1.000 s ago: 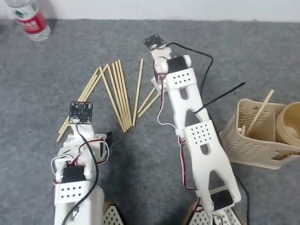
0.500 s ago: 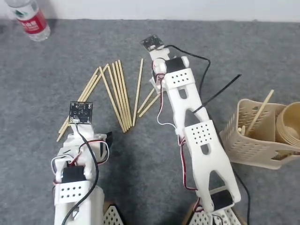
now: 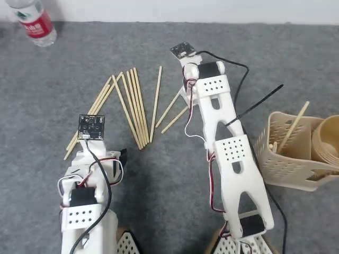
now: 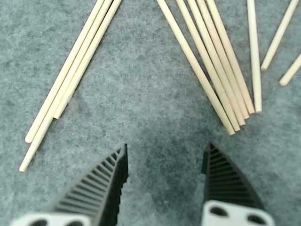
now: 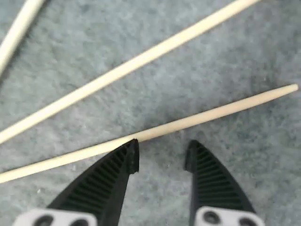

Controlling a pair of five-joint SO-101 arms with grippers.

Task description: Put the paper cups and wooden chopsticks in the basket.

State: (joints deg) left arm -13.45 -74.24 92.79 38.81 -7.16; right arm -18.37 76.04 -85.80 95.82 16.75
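high view: the wooden chopsticks [image 3: 132,103] lie fanned on the grey carpet [image 3: 53,79] ahead of both arms; the left arm [image 3: 87,185] sits low, just short of their near ends; the right arm [image 3: 217,111] stretches out, its wrist over a loose pair [image 3: 170,107] beside the fan; the basket [image 3: 275,159] stands at the right, well apart from the fan, with paper cups [image 3: 327,138] inside and one leaning stick [image 3: 295,126]; a water bottle [image 3: 34,21] lies in the far corner

left wrist view: the left gripper [image 4: 164,150] is spread wide over bare carpet, gripping nothing; chopstick ends lie just beyond its tips

right wrist view: the right gripper [image 5: 162,148] is spread, with nothing pinched; a nearer chopstick [image 5: 211,113] lies across just at its tips, one tip touching it; a farther chopstick [image 5: 141,59] lies beyond
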